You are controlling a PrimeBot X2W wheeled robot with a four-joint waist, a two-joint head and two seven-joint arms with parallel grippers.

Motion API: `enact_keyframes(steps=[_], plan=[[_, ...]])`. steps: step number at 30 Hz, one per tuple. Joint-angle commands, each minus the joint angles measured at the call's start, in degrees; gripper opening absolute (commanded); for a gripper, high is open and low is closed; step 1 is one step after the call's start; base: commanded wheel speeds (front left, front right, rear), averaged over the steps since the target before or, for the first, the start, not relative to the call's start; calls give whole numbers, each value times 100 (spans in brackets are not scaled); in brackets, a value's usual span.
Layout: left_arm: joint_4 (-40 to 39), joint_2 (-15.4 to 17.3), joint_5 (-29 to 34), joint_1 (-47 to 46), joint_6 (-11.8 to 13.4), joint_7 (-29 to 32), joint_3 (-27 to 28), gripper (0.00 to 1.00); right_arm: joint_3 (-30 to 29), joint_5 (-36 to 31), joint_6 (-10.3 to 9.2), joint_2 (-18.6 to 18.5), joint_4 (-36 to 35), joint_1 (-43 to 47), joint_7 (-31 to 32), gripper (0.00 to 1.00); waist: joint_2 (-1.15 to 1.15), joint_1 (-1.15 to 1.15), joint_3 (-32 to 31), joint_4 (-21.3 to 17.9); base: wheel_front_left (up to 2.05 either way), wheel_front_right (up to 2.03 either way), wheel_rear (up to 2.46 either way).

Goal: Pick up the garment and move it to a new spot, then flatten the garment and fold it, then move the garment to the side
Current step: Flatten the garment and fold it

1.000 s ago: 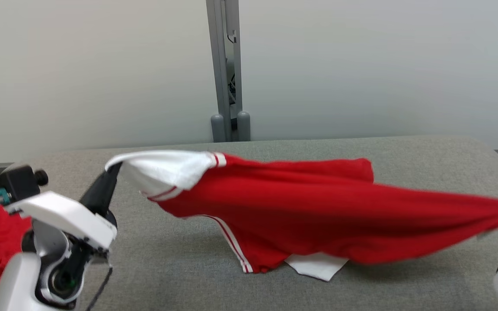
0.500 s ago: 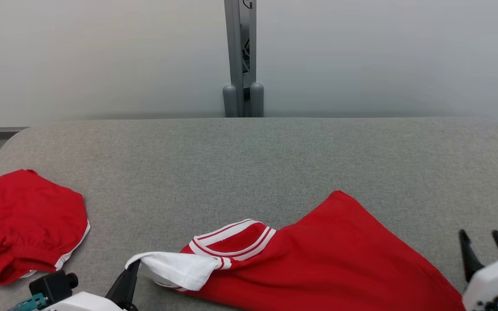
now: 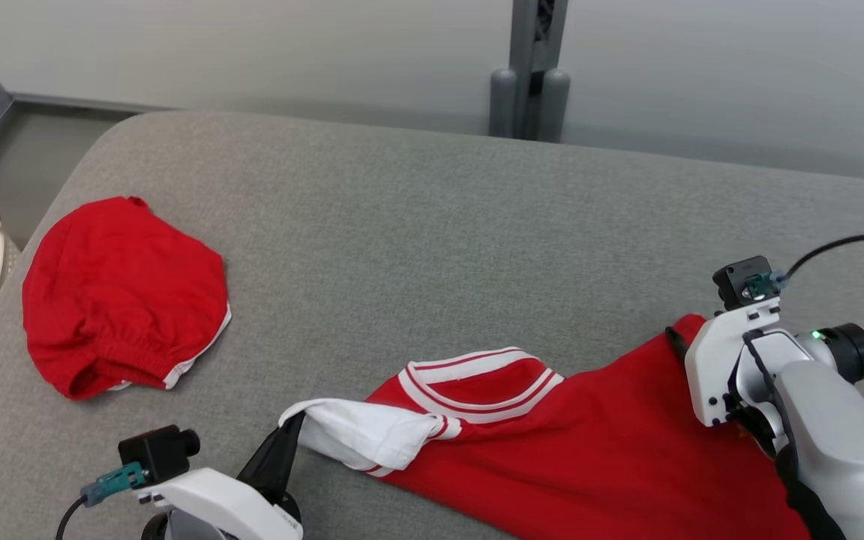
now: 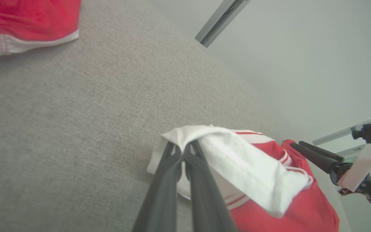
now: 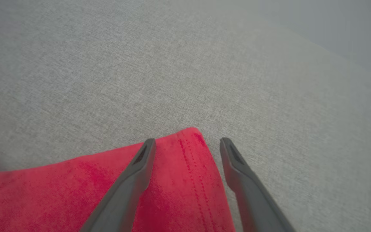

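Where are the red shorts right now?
In the head view, the shorts lie at the left end of the gray surface, apart from the shirt.

The red garment (image 3: 597, 450) was soft matt cloth with white ribbed trim. The surface (image 3: 402, 225) beneath was coarse grey woven fabric. The right gripper's (image 5: 188, 140) jaws looked smooth, matt dark plastic.

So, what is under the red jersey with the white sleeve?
The red white-trimmed jersey lies on the grey woven cushion; whether anything else is beneath it cannot be seen, as the cloth covers it.
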Motion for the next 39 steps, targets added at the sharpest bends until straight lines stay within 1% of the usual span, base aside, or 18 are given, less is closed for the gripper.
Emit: enact_keyframes(steps=[1,3,4,5,6,7,8,9,10,15,20,22,23,26,30,33,35,39], plan=[[44,10,51,-186,-69,9,-42,0,48,-49,-4,-24,258,-212,-7,100,0,0,235,207,0,0,0],[104,-5,62,-277,-110,16,-93,0,115,-33,-3,29,549,-370,-43,100,0,0,315,270,0,0,0],[176,-14,85,-378,-145,-3,-133,0,186,7,-3,102,967,-537,53,100,0,0,377,305,0,0,0],[196,-15,85,-403,-154,-13,-139,0,227,15,-3,132,1097,-557,94,100,0,0,384,308,0,0,0],[214,-16,83,-419,-164,-21,-141,0,269,21,-3,165,1211,-572,126,82,0,0,385,308,0,0,0],[236,-15,79,-423,-170,-23,-139,0,310,38,-2,190,1308,-592,160,38,0,0,380,303,0,0,0],[256,-9,73,-417,-170,-43,-127,0,347,54,-3,213,1396,-607,179,13,0,0,365,288,0,0,0],[296,2,65,-393,-153,-63,-107,0,416,90,-3,209,1523,-624,167,0,0,0,318,251,0,0,0],[312,8,55,-376,-141,-68,-96,0,432,128,-4,212,1586,-625,189,0,0,0,285,226,0,0,0],[295,116,61,-364,-92,-163,-1,0,595,477,-4,208,1403,-659,-589,0,0,0,-59,-2,0,0,0],[170,230,17,-293,-53,-242,137,0,629,848,-4,-29,1119,-554,-1327,0,0,0,-447,-232,0,0,0],[129,240,-5,-294,-35,-254,166,0,594,931,-4,-73,1071,-528,-1464,0,0,0,-517,-273,0,0,0],[45,277,-39,-341,-21,-215,209,0,497,1151,-4,-175,950,-464,-1696,0,0,0,-634,-360,0,0,0],[-160,311,-150,-576,-48,-111,284,0,315,1527,-4,-365,683,-450,-1963,0,0,0,-747,-504,0,0,0],[-425,326,-411,-949,-110,215,314,0,147,1989,-4,-706,185,-464,-2144,0,0,0,-868,-696,0,0,0],[-641,338,-599,-1361,-75,501,350,0,50,2302,-4,-951,-284,-493,-2209,0,0,0,-954,-850,0,0,0],[-759,371,-659,-1662,-65,665,345,0,22,2357,-4,-1169,-561,-531,-2206,0,0,0,-1005,-932,0,0,0],[-1058,456,-614,-2474,68,946,354,0,-82,2417,-4,-1538,-1218,-554,-1999,0,0,0,-1129,-1088,0,0,0]])
